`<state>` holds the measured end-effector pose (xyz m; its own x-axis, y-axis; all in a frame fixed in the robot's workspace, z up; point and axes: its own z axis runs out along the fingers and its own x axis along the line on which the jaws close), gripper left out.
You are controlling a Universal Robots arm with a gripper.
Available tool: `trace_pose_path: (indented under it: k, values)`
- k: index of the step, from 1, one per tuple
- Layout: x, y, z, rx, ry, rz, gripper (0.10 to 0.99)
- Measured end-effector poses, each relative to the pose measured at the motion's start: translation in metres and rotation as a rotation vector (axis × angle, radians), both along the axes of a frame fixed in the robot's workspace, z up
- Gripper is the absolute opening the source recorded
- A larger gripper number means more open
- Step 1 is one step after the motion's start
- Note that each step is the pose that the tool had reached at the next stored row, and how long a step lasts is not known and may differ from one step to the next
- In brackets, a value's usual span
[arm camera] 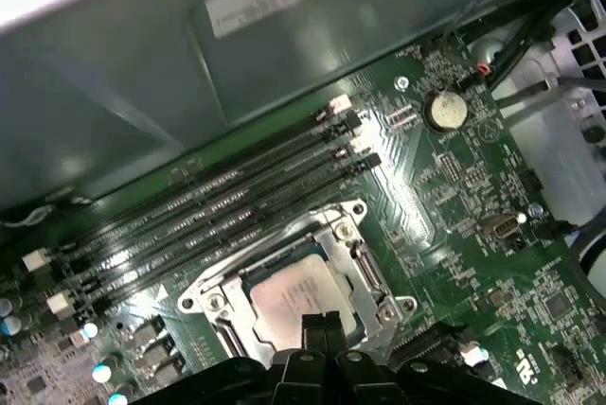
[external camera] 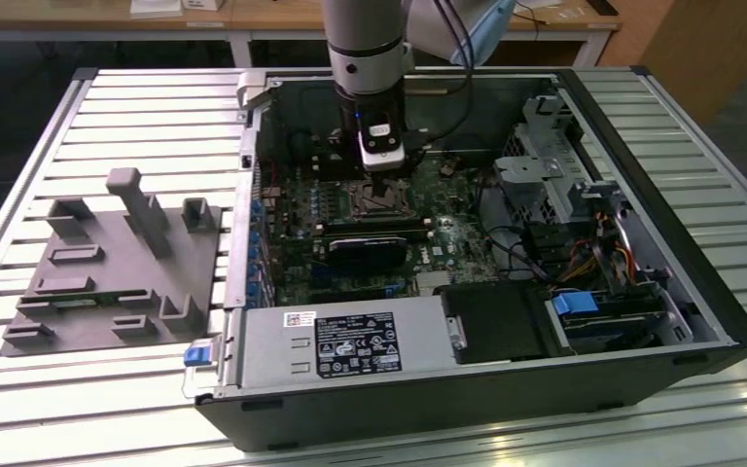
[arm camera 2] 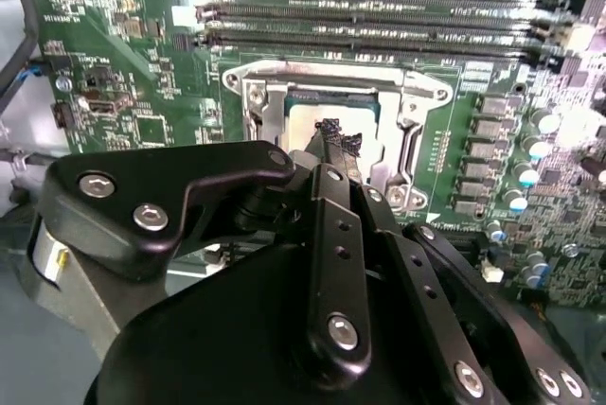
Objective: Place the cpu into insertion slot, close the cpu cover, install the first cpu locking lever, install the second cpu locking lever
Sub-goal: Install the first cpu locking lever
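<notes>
Silvery-grey square cpu (arm camera: 295, 293), framed by thin silver metal cpu cover (arm camera: 275, 252), black claw (arm camera: 323, 325) pinched narrow, empty, just above, exterior view's centre.

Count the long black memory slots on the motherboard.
At least 4. These memory slots lie parallel, side by side, between the cpu and the case wall in the first wrist view; those on the cpu's other side are mostly hidden by the gripper.

We see uneven overhead light in the exterior view. White glare streaks the slatted table (external camera: 633, 433) along the frame's lower edge, and the computer case (external camera: 478, 404) is dim inside. In the second wrist view the gripper (arm camera 2: 333, 138) looms dark and sharp. In the first wrist view the corner beyond the case wall (arm camera: 284, 64) washes out white and the chip (arm camera: 294, 296) gleams.
</notes>
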<state>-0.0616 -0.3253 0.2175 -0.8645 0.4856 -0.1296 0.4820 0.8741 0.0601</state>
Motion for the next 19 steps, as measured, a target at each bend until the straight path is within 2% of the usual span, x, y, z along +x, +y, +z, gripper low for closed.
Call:
trace_pose_path:
  k: [6, 15, 17, 19]
  values:
    - [-0.0003, -0.0037, 0.0, 0.0, 0.0001, 0.011, 0.102]
    - [-0.0001, -0.0036, -0.0002, 0.0, 0.0003, 0.144, 0.102]
    - [0.0008, -0.0037, -0.0002, -0.001, 0.0031, 0.154, 0.102]
    - [0.0023, -0.0038, -0.0001, -0.009, 0.0096, 0.157, 0.102]
